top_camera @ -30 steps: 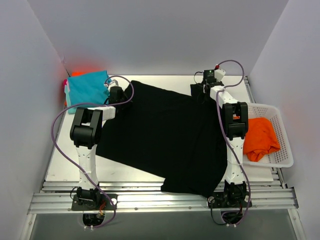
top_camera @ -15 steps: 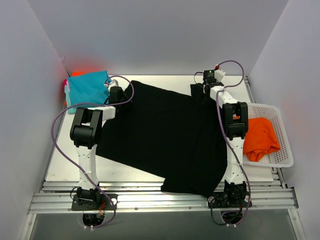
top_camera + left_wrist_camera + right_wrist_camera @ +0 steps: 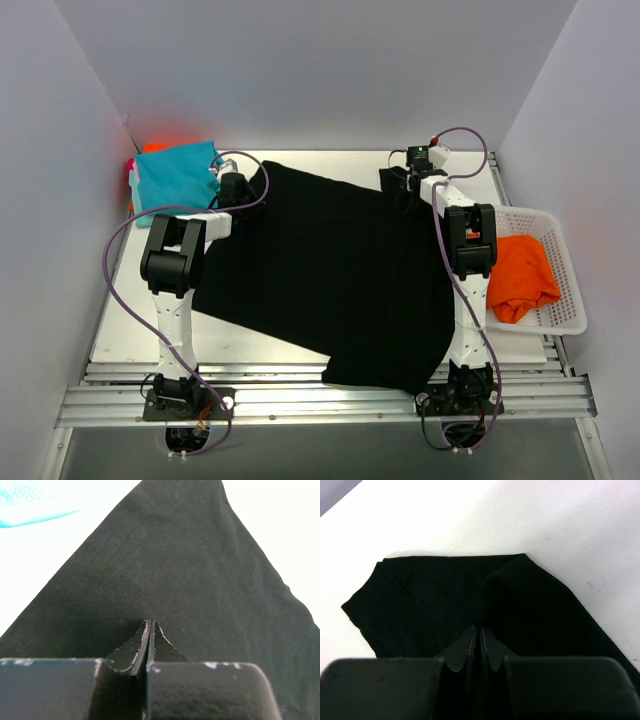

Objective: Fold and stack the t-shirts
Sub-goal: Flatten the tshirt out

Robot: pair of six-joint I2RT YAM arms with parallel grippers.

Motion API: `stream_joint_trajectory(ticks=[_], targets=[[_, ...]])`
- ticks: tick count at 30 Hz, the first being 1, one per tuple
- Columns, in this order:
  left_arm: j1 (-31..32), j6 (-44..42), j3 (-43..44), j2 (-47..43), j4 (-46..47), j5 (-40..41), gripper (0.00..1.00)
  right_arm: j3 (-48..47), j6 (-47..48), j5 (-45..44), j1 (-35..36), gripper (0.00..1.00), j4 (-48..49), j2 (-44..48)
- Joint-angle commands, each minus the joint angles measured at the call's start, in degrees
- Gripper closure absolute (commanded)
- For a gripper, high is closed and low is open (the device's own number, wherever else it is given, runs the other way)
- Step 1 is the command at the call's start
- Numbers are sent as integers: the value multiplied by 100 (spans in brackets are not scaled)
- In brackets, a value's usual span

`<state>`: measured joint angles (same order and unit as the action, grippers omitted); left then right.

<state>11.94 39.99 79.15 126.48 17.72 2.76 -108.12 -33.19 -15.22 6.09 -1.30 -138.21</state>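
A large black t-shirt (image 3: 330, 260) lies spread across the table, its near sleeve reaching over the front edge. My left gripper (image 3: 238, 188) is at its far left corner, jaws shut on the black cloth (image 3: 175, 555), fingertips together (image 3: 150, 623). My right gripper (image 3: 400, 183) is at the far right sleeve, shut on a pinched fold of the black cloth (image 3: 445, 590), with creases meeting at the fingertips (image 3: 479, 627). A folded teal t-shirt (image 3: 175, 175) lies at the far left, its edge in the left wrist view (image 3: 25, 505). A bright orange t-shirt (image 3: 520, 275) lies in the basket.
A white lattice basket (image 3: 567, 300) stands at the right edge of the table. Orange-red cloth (image 3: 155, 148) and a pink edge (image 3: 131, 180) show under the teal stack. White walls enclose the table on the left, back and right.
My right gripper has shifted slightly left and nearer with the sleeve. The left arm and the rest of the shirt have not moved.
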Motion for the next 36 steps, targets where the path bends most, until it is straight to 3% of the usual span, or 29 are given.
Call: stream_joint_trajectory(ticks=[1, 12, 19, 20, 21, 22, 28, 32, 36], targets=[[10, -70, -23, -70, 303, 57, 98, -17, -39, -16, -2, 100, 25, 189], [10, -79, -5, -62, 294, 31, 98, -639, -38, -261, -178, 100, -46, 234], [18, -70, 12, -53, 259, 66, 98, -1989, -214, -350, -547, 100, 455, -818], [18, -70, 12, -53, 250, 66, 98, -2220, -423, -385, -582, 90, 368, -961], [18, -70, 21, -53, 250, 66, 98, -2371, -477, -376, -582, 67, 428, -1066], [18, -79, 21, -53, 241, 58, 98, -2459, -487, -376, -582, 1, 551, -1189], [18, -88, 47, -35, 215, 66, 98, -2610, -425, -990, -582, 0, 1026, -1086], [18, -70, 30, -61, 232, 92, 98, -1777, -320, -1263, -574, 0, 1367, -226], [27, -53, 21, -53, 232, 119, 98, -215, -197, -1440, -372, 0, 1545, 899]])
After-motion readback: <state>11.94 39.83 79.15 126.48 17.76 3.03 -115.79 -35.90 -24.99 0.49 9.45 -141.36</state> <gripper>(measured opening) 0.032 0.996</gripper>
